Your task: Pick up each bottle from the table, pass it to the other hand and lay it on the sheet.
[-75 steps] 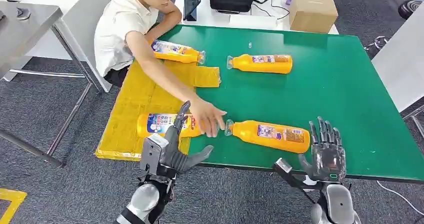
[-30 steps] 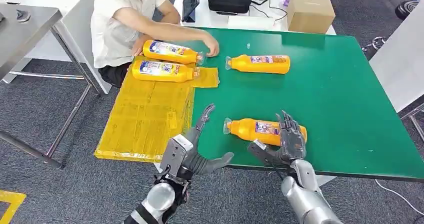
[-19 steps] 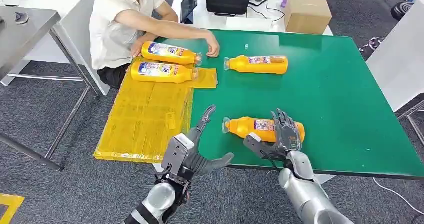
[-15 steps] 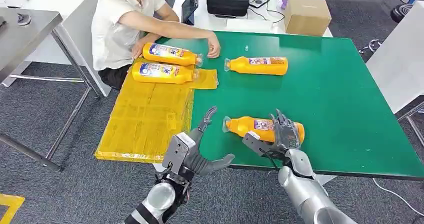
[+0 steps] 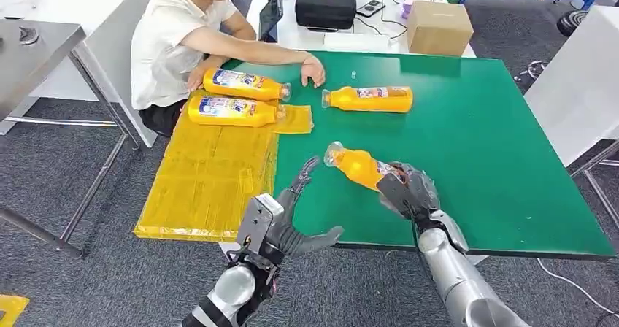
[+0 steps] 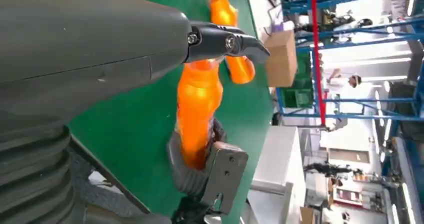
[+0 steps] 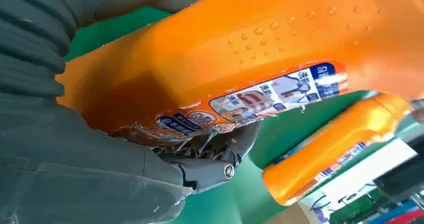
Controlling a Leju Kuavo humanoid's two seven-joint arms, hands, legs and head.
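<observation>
— Where's the bottle it's working on?

— The near bottle (image 5: 358,166) is in the right hand (image 5: 409,190), tilted, its clear cap end raised toward the middle of the green table (image 5: 482,144) and its base buried in the palm. The fingers are wrapped round the body; from the right wrist camera the orange body (image 7: 260,59) with its label sits against the palm, dark fingers curled under it.

— And the other hand?

— The left hand (image 5: 281,221) is near the table's front edge, just beside the yellow sheet (image 5: 212,174), holding nothing. Fingers spread, one pointing up toward the bottle, thumb stuck out to the side. Close to the bottle, not touching.

— The rest of the bottles?

— Two bottles lie side by side at the far end of the sheet, the farther one (image 5: 244,84) and the nearer one (image 5: 230,110), caps pointing toward the green. A fourth bottle (image 5: 368,98) lies on its side on the bare green, farther back.

— Who's that sitting there?

— A person (image 5: 175,42) in a white shirt at the far left corner, one arm stretched over the table, the hand (image 5: 314,71) resting between the sheet bottles and the fourth one. Behind are a cardboard box (image 5: 438,28) and a black case (image 5: 325,6) on a white table.
</observation>
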